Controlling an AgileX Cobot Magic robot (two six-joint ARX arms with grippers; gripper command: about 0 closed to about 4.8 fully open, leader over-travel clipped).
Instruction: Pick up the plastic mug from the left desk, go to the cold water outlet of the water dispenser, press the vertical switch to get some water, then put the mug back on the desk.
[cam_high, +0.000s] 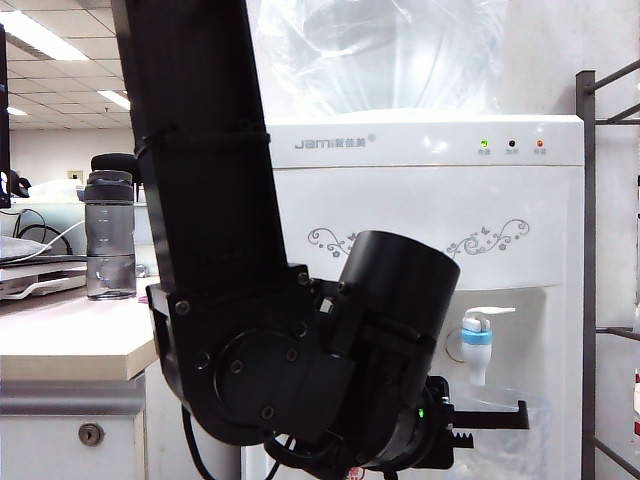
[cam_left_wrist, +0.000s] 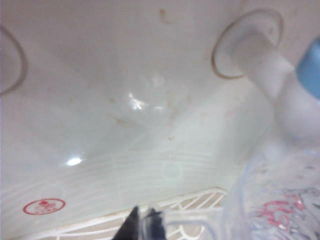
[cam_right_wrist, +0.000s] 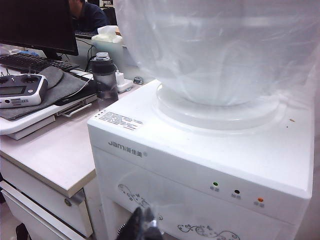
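Note:
The plastic mug (cam_left_wrist: 278, 199) hangs in the recess of the water dispenser (cam_high: 420, 200), just below the cold water outlet (cam_high: 477, 345). My left gripper (cam_left_wrist: 145, 221) is shut on the mug's thin clear handle. In the exterior view its toothed fingers (cam_high: 492, 417) reach under the blue-ringed tap, and the mug (cam_high: 508, 400) shows only faintly. The vertical switch (cam_high: 492, 313) stands above the tap. The white spout tip sits close over the mug's rim. My right gripper (cam_right_wrist: 143, 221) is shut on nothing, high in front of the dispenser (cam_right_wrist: 200, 155).
The left arm's black links (cam_high: 250, 350) fill the middle of the exterior view. The left desk (cam_high: 60, 335) carries a smoky-grey bottle (cam_high: 110, 240), a remote controller (cam_right_wrist: 20, 90) and a keyboard (cam_right_wrist: 30, 61). A white drip grid (cam_left_wrist: 190, 204) lies under the mug. A metal rack (cam_high: 588, 260) stands at the right.

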